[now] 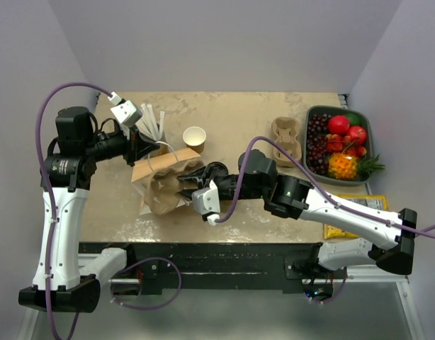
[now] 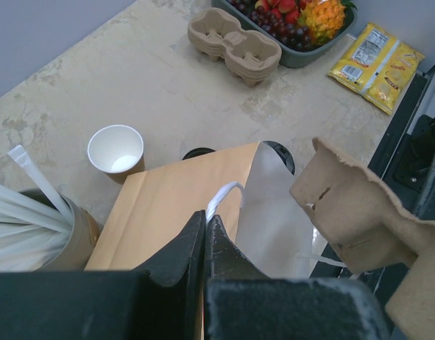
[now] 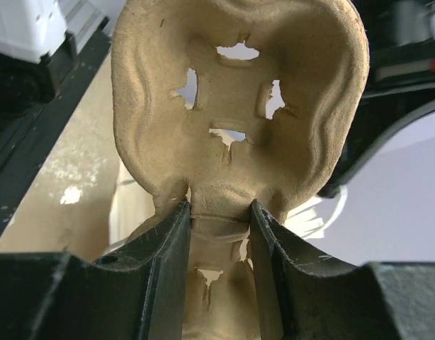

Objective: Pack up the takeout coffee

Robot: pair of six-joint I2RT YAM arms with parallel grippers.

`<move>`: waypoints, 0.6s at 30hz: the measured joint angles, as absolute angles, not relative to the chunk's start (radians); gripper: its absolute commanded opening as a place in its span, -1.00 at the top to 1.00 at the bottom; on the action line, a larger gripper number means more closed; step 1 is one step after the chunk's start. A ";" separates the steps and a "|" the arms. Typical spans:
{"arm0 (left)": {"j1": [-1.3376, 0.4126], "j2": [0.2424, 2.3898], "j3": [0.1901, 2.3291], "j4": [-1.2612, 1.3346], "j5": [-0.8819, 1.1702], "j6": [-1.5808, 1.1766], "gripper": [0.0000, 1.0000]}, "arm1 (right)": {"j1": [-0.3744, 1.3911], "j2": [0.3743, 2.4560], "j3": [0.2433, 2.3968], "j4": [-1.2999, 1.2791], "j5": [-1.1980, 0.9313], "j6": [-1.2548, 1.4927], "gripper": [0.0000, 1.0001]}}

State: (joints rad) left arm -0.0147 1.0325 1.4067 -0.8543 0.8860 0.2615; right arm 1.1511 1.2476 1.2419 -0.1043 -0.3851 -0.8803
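Takeout coffee (image 2: 198,151): mostly hidden, only a dark arc of round black lid peeking over the far edge of the paper bag (image 2: 168,205) in the left wrist view. No kraft body visible, no way to tell upright or tilted. Sitting on the bench (image 2: 132,78) just behind the bag, near the lidless brown cup (image 2: 116,147) with its white rim and inside. Second dark round edge further along the bag rim, unclear what. Not picked out for sure in the top view.

Left pincer (image 2: 205,225): fingers pressed together, pinching the white handle loop, bag mouth held open with pale inside showing.

Right pincer (image 3: 219,212): partly closed, clamped on the narrow neck of a pulp cup carrier (image 3: 232,92), pads tight against both sides. Carrier beige, moulded, torn cross-shaped slits in its pocket, held at the bag mouth.

Elsewhere on the bench: brown cup of white straws (image 2: 33,227) left of the bag, stack of spare carriers (image 2: 235,44) well apart at the far side, grey fruit tray (image 2: 306,58) beyond it, yellow snack packet (image 2: 377,65) near the tray.
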 measured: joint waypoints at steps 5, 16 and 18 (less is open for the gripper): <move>-0.015 1.032 1.412 -0.855 0.886 0.262 1.00 | 1.155 1.246 1.166 -0.072 -0.374 -0.885 0.80; -0.015 1.032 1.412 -0.855 0.886 0.262 1.00 | 1.156 1.277 1.201 0.024 -0.290 -0.812 0.83; -0.015 1.032 1.412 -0.855 0.887 0.262 1.00 | 1.156 1.292 1.221 0.033 -0.253 -0.803 0.83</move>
State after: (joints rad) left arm -0.0147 1.0321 1.4120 -0.8551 0.8867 0.2615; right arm 1.1564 1.2922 1.2205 0.0330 -0.2527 -0.8032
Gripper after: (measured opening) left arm 0.021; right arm 0.388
